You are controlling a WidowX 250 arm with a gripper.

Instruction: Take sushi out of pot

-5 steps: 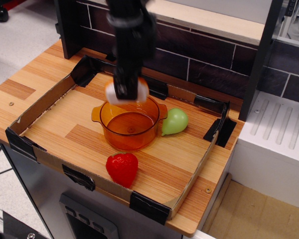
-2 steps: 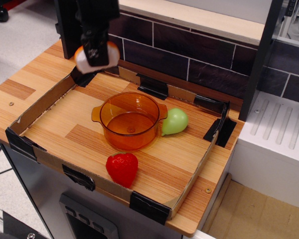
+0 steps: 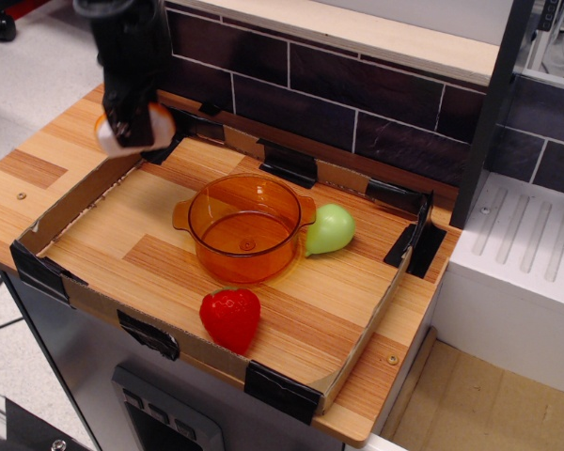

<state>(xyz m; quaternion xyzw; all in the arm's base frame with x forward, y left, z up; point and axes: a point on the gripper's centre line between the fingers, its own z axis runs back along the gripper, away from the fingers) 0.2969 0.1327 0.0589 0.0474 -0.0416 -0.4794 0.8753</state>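
The orange translucent pot (image 3: 245, 227) stands in the middle of the cardboard tray (image 3: 94, 188) and is empty inside. My gripper (image 3: 127, 127) hangs above the tray's back left corner, well left of the pot. It is shut on the sushi (image 3: 152, 132), a small white piece with an orange edge that shows on both sides of the black fingers. The sushi is held in the air above the tray's left wall.
A red strawberry (image 3: 231, 318) lies in front of the pot near the tray's front wall. A pale green pear-shaped toy (image 3: 330, 229) touches the pot's right side. A dark brick wall (image 3: 357, 94) stands behind. A white drainer (image 3: 526, 254) is at the right.
My gripper carried the sushi level from above the pot's back rim, left and back toward the tray's back left corner. The pot and toys have not moved.
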